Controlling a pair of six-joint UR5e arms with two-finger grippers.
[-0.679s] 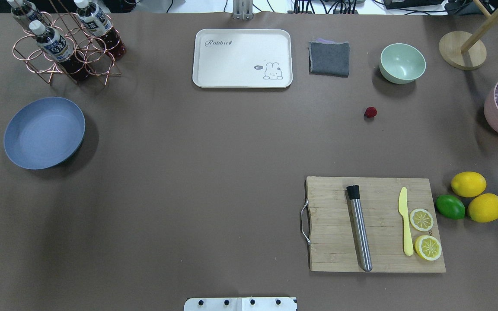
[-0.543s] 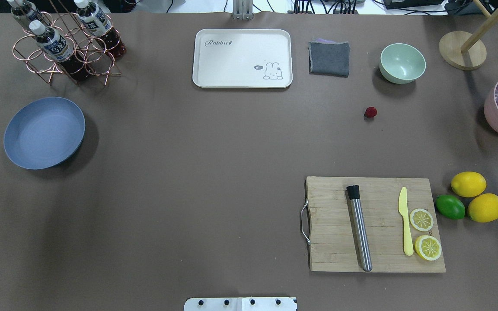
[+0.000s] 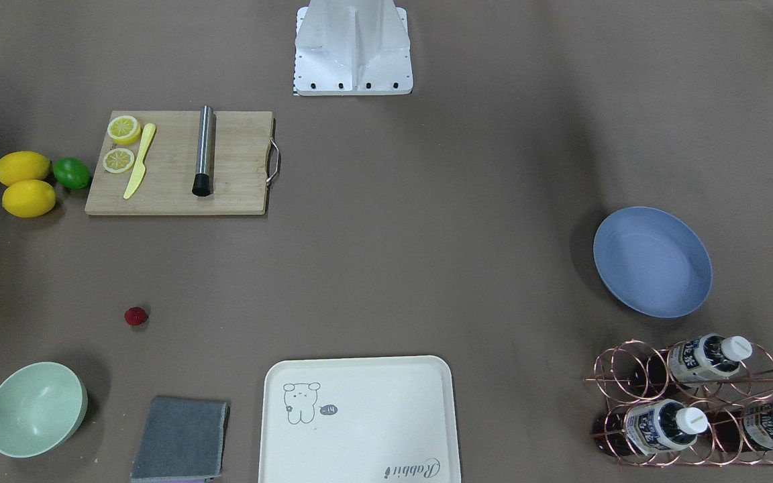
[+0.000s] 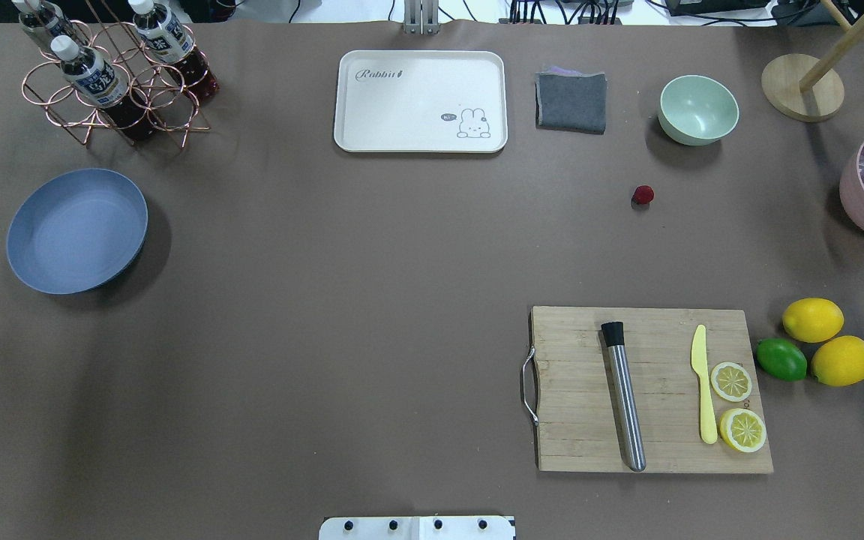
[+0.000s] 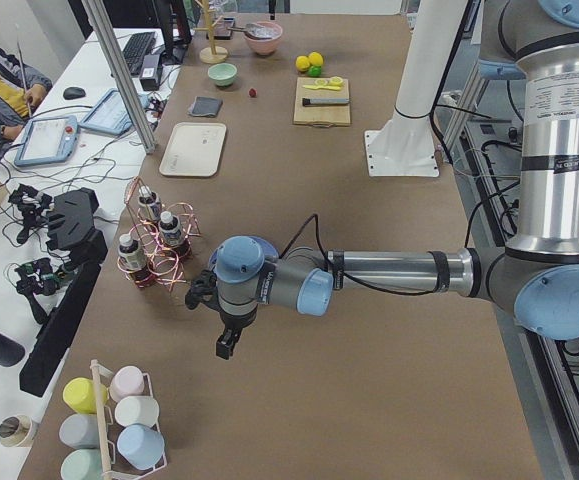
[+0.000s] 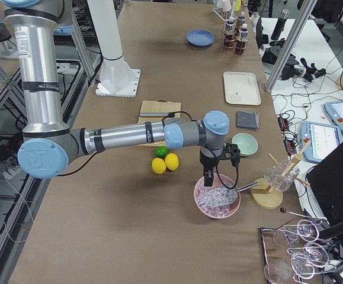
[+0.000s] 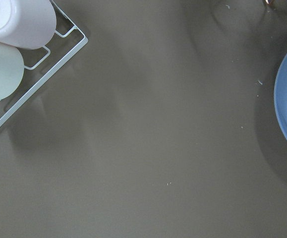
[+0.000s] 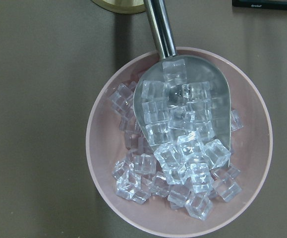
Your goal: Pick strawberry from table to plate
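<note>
The strawberry (image 4: 643, 195) is a tiny dark red berry lying on the brown table (image 4: 364, 262), just in front of the mint bowl; it also shows in the front-facing view (image 3: 135, 316). Far across the table on the left stands the blue plate (image 4: 76, 230), with nothing in it (image 3: 651, 261). Neither gripper shows in the overhead view. In the left side view the left gripper (image 5: 227, 345) hangs over the table beside the plate; the right gripper (image 6: 208, 177) hangs over a pink bowl of ice. I cannot tell whether either is open or shut.
A cream tray (image 4: 421, 101), a grey cloth (image 4: 571, 100) and a mint bowl (image 4: 698, 109) line the far edge. The bottle rack (image 4: 113, 75) stands behind the plate. A cutting board (image 4: 649, 390), lemons (image 4: 813, 319) and a lime (image 4: 781, 359) sit near right. The pink ice bowl (image 8: 178, 144) holds a metal scoop.
</note>
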